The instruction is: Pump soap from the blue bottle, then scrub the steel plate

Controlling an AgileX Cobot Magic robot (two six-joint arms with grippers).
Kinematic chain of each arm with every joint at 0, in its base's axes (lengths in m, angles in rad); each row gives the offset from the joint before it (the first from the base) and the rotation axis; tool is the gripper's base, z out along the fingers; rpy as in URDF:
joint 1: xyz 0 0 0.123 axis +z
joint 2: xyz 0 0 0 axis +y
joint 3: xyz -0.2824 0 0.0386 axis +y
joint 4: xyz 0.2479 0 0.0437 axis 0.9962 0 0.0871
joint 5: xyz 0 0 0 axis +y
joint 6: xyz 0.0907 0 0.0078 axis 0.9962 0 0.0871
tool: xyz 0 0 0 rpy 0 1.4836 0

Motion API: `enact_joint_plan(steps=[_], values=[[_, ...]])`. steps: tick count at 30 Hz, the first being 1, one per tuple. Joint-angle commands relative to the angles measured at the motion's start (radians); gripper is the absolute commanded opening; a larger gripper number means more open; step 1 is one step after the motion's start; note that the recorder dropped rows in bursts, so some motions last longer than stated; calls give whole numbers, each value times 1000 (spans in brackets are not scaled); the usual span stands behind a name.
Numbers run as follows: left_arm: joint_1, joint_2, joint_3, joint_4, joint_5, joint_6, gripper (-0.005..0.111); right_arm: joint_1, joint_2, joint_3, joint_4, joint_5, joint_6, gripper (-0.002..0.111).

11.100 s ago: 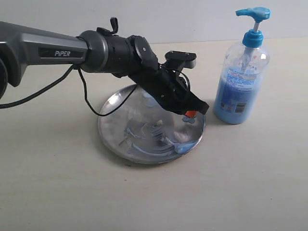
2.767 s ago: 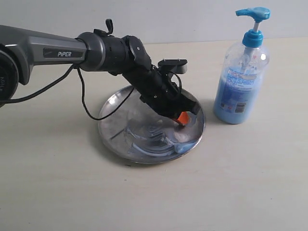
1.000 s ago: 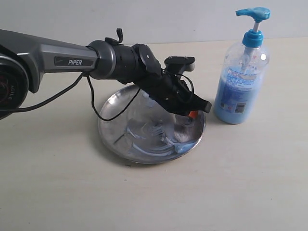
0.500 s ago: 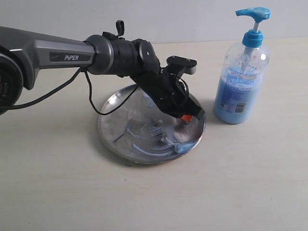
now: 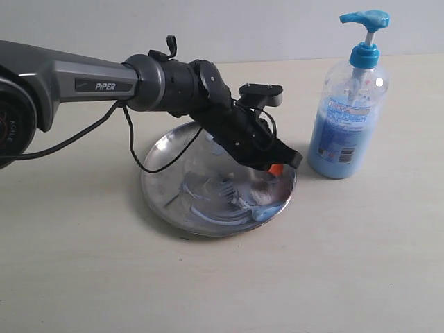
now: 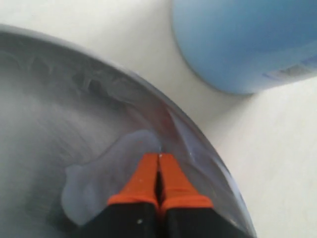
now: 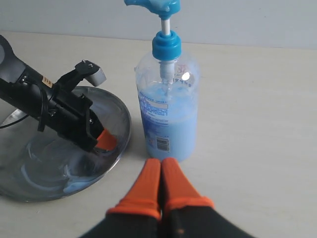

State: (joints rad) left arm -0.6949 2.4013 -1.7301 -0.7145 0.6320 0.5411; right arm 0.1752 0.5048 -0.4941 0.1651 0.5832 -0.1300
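Since half a second ago, the left gripper (image 5: 275,168) has dipped a little; nothing else has moved.

1. Dark grey left arm (image 5: 83,80): reaches in over the plate. Its orange fingers are pressed together with nothing between them, tips down in the soap close inside the rim.
2. Round, shallow, shiny steel plate (image 5: 156,184): lies flat on the pale table (image 5: 83,277). Pale blue soap smears (image 5: 229,201) streak its floor, and a thicker blob sits at the fingertips. Judgement: pumping is done, and scrubbing is under way but not finished, as the plate's left part looks barely smeared.
3. Tall clear blue bottle with the bright blue pump head (image 5: 345,125): stands upright just beside the plate, apart from it, pump raised.
4. Right gripper (image 7: 160,161): orange fingers closed together, empty, held high in front of the bottle without touching.
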Motion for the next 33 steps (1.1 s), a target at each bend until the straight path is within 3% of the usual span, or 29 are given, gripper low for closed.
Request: enact_joint_plan(steps=[1,7,19,27,33], values=[[-5,35,18,29,-71,8,0,0,-4,4,3,-7,-8,0],[-3,34,18,31,-77,5,0,0,-4,4,3,-7,-8,0],[-3,34,18,45,135,4,0,0,-4,4,3,-7,-8,0],[-3,32,18,315,77,-172,0,0,-4,4,3,-5,-8,0],[-3,-11,18,318,1,-183,0,0,-4,4,3,-4,-12,0]])
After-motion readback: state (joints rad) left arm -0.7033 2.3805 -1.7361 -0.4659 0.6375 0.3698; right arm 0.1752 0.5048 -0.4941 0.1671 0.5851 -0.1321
